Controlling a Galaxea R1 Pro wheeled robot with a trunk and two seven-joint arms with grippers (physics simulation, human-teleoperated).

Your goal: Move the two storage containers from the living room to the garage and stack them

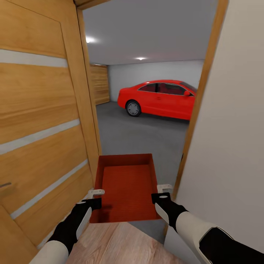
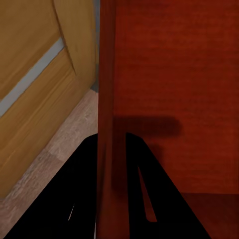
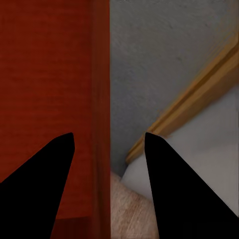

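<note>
The bin (image 1: 126, 187) is hanging in the doorway – left gripper (image 1: 96, 198) clamping its 9 o'clock wall, right gripper (image 1: 161, 194) straddling its 3 o'clock wall; red car (image 1: 159, 98) sitting at 12 o'clock.

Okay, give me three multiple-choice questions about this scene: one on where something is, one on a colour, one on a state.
1. Where is the storage container?
A. on the car's roof
B. carried in the doorway between both grippers
C. on a shelf

2. What colour is the car in the garage?
A. red
B. blue
C. white

3. How does the left gripper stand?
A. wide open, away from the container
B. shut on the container's side wall
C. holding the door handle

Answers: B, the head view shows the left gripper and right gripper on its sides; A, red bodywork; B, fingers straddle the wall.
</note>
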